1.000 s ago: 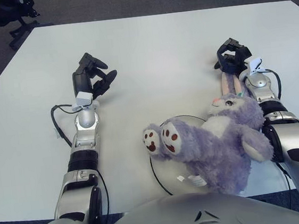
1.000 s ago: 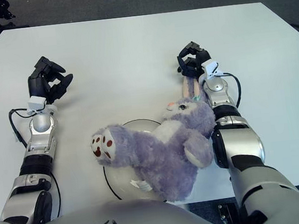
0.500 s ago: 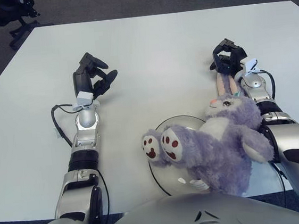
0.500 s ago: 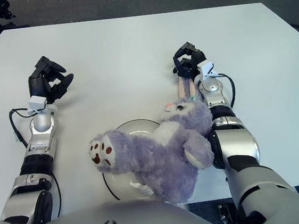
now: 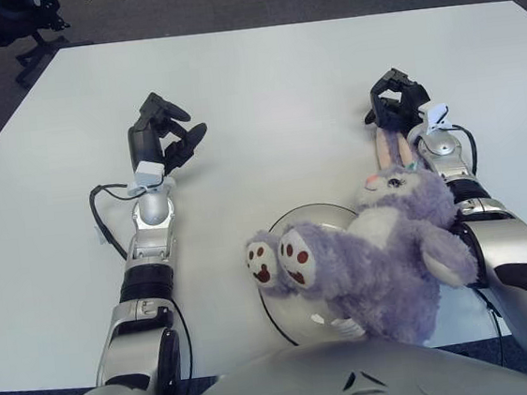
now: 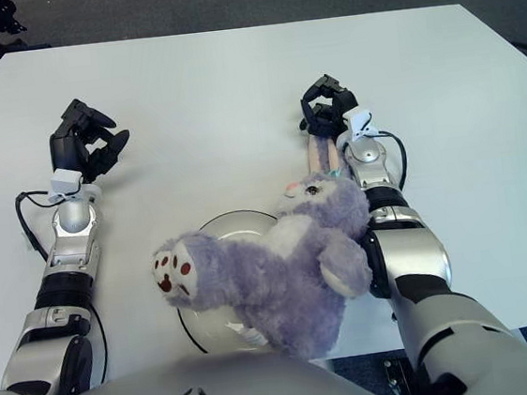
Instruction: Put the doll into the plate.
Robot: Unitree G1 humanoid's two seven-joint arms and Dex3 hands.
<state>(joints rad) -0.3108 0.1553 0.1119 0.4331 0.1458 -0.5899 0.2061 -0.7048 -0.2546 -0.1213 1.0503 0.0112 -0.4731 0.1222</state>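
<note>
One hand matters: your right hand (image 5: 396, 108) is clamped on the doll's (image 5: 369, 262) ears, its body stretching back towards you over the plate (image 5: 281, 229), while your left hand (image 5: 162, 133), fingers loosely apart, idles far left.

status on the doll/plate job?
Right hand shut on doll's ears, far side of plate. Doll sprawled over plate, feet past left rim. Left hand idle at table left. Nothing in the way.

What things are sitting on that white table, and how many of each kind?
Purple plush bunny, ears held by the right hand: 1
White plate under it: 1
Left hand, idle at the left: holds nothing
Total: 2
</note>
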